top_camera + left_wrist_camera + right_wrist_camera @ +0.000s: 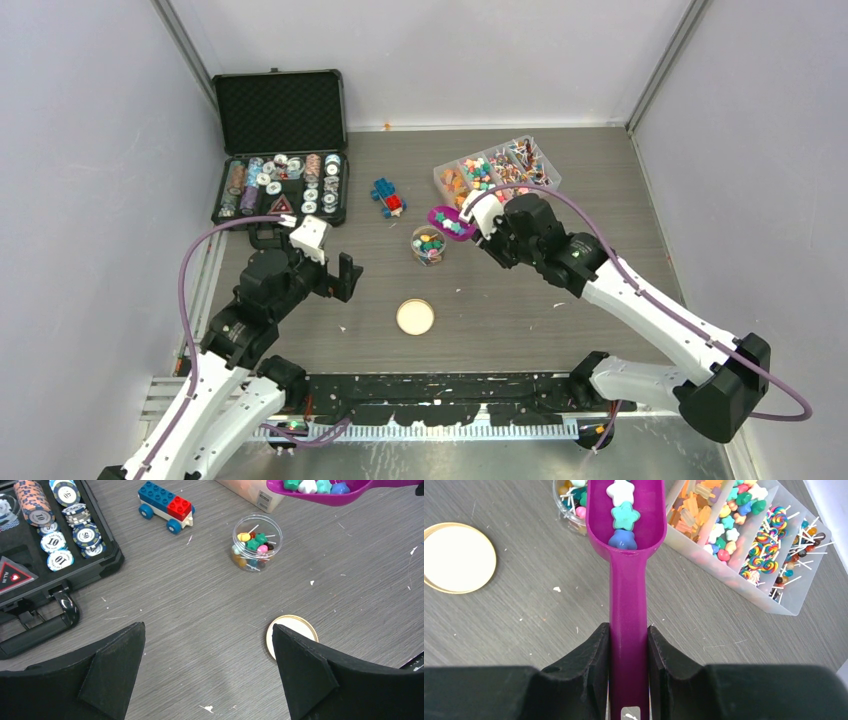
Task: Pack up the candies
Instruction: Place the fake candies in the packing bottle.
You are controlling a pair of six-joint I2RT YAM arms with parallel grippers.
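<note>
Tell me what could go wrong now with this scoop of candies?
The scoop looks nearly as wide as the mouth of the jar, so star candies may fall past its rim. The sticks poking up from the jar might deflect them. Nothing steadies the jar, so a bump could tip it.

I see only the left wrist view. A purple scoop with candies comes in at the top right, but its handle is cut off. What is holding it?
Observer: The right tool is shut on the handle of the purple scoop.
Operator: And what is the box corner I see at the top edge?
Observer: It is a clear tray with compartments, holding sorted candies and lollipops.
Operator: Is the scoop centred over the jar?
Observer: Not quite. In the top view its bowl sits at the far right edge of the jar.
</note>
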